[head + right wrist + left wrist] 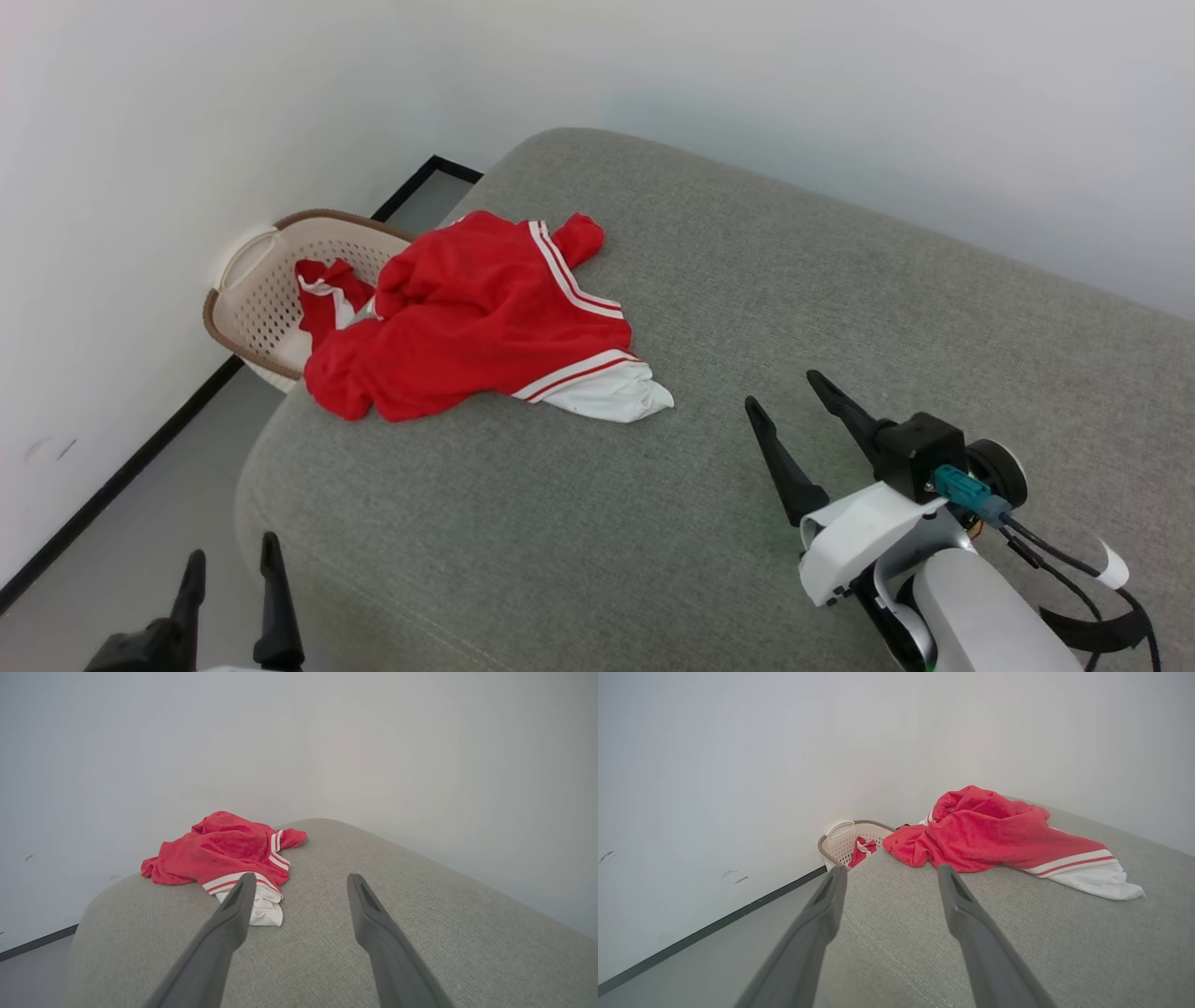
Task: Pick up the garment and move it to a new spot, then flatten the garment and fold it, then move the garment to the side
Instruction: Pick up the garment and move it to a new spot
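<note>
Garment (476,313) crumpled, white sleeve toward right gripper (784,403)

Right tool (781,388): two long black tapered fingers (782,462), black mount block (920,453), white shell (864,541) behind. A teal connector (962,487) feeds thin black cables (1055,555). Pale forearm (980,621). Left tool (233,545): matching black fingers.

1. A grey fabric cushion (794,308) spans the middle and right of the head view
2. A cream perforated basket (266,313) with a brown rim stands at the centre left, beside the cushion's edge, holding red-and-white cloth (322,294)
3. White wall (140,121) meets grey floor (112,569) at a black skirting strip (121,478), lower left
</note>
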You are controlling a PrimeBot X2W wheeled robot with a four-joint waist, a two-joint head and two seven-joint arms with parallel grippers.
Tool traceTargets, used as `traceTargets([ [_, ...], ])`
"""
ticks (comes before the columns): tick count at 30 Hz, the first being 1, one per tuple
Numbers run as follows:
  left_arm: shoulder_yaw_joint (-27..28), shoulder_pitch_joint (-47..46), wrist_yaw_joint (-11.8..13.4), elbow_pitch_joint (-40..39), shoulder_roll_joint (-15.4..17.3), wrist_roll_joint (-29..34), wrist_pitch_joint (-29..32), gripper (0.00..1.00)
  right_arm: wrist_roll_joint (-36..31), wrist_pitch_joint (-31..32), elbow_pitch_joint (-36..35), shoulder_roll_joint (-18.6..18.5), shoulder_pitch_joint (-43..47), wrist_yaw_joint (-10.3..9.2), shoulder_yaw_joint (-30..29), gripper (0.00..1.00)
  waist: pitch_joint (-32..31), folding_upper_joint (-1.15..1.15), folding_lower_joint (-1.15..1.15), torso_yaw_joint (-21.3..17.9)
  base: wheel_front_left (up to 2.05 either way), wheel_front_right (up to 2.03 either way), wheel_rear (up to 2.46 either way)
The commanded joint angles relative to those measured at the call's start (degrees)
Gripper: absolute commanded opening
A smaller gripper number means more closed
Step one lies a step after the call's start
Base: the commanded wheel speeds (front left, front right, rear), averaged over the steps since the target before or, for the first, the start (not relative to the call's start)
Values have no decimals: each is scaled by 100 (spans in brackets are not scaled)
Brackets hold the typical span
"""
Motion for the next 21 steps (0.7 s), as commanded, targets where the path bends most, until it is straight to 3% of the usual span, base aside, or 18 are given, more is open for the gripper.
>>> traceTargets([
  [1,-1,49,7,-27,-10,25,-2,100,31,-3,-7,-21,-82,-2,16,100,-1,0,0,-4,0,0,0],
  [9,-175,-119,-83,91,-42,105,-2,100,157,-3,-105,-151,43,-2,-17,100,-27,0,0,-70,0,0,0],
  [15,-930,-945,-225,825,413,311,10,100,12,-4,-328,-134,582,-2,-484,100,-142,0,0,-281,0,0,0],
  [21,-1545,-2292,-240,1650,1068,-384,131,100,-185,-3,-532,-123,501,-2,-456,100,487,0,0,-1349,0,0,0],
])
